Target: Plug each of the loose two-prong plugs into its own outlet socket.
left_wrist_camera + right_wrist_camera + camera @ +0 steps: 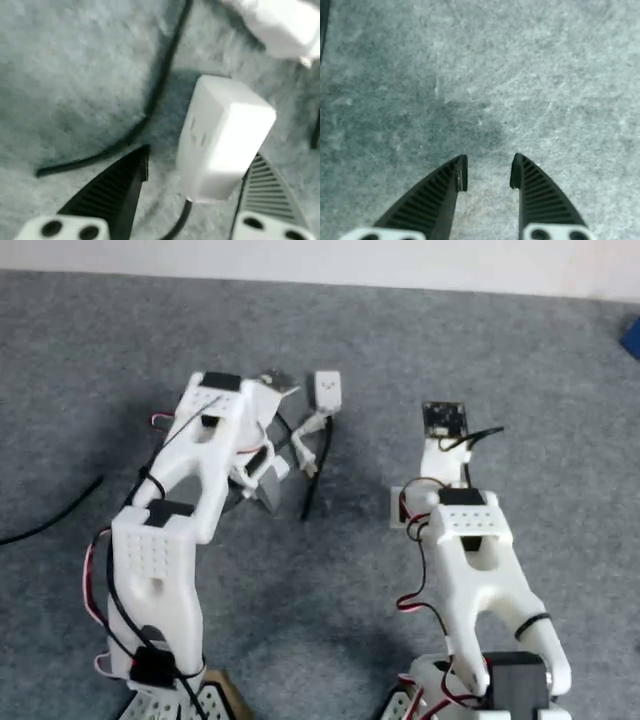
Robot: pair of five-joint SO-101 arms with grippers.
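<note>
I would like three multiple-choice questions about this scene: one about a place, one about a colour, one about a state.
1. Where is the socket?
A. Between the fingers of the left gripper
B. On top of an arm
C. On a shelf

2. What colour is the cable beside it?
A. Red
B. Black
C. Yellow

3. In what state is the right gripper?
A. Shut on a plug
B. Open, holding nothing
C. Shut on a wire

Answers:
1 A: the left wrist view shows the white block between the two fingers.
2 B: it is a dark line across the grey carpet.
3 B: there is a gap between its fingers, with bare carpet under them.
</note>
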